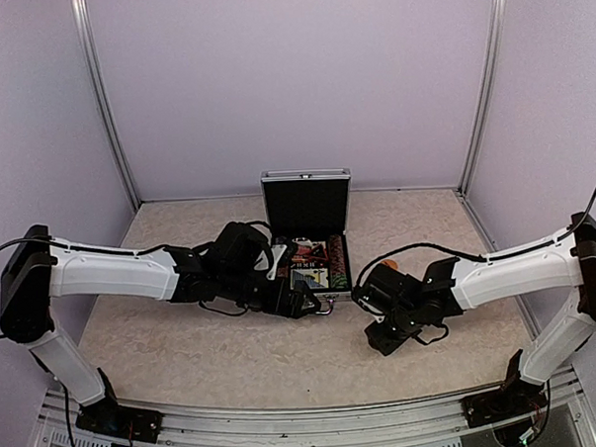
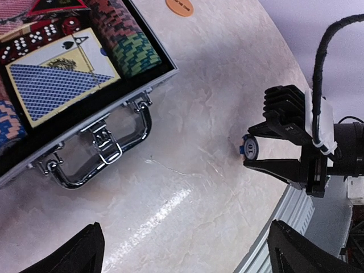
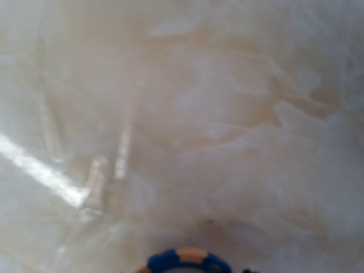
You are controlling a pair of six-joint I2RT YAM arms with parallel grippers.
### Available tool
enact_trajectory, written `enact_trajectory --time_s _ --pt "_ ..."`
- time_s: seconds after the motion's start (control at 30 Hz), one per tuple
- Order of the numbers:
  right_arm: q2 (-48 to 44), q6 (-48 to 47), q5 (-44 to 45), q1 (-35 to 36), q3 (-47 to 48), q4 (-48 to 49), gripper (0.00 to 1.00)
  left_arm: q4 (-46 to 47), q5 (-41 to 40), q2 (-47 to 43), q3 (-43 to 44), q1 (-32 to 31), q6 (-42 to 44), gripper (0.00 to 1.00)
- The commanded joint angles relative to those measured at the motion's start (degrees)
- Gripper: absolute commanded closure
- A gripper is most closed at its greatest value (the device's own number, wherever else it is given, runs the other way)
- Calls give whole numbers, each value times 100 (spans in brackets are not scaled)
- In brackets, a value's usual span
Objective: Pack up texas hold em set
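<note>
The silver ribbed case point(image 1: 306, 196) stands open at the back middle. In the left wrist view its black-lined tray point(image 2: 149, 85) holds a blue-backed card deck point(image 2: 57, 85), red dice point(image 2: 34, 40) and striped chip stacks point(image 2: 133, 54); the chrome handle point(image 2: 108, 151) faces the front. My left gripper point(image 1: 306, 304) hovers at the case's front edge, open and empty, its fingertips point(image 2: 77, 253) wide apart. My right gripper point(image 1: 382, 337) is low over the table right of the case, shut on a blue striped poker chip point(image 2: 249, 148), which also shows blurred in the right wrist view point(image 3: 185, 263).
An orange round disc point(image 1: 389, 267) lies on the marble table right of the case; it also shows in the left wrist view point(image 2: 180, 7). The table's metal front rail point(image 2: 296, 216) runs close to the right gripper. Lilac walls enclose the back and sides.
</note>
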Motion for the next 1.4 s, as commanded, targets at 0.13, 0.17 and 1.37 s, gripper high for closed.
enact_trajectory --time_s 0.13,0.17,1.37 --pt "-25 -158 144 300 274 198 59 1832 1175 455 -630 -80 -1118 2" --pt "-43 -163 145 327 286 207 59 2015 1276 500 -700 -77 -1228 3" --pt "269 -260 198 1196 968 335 59 5438 2742 1959 -1289 -142 -2920 21"
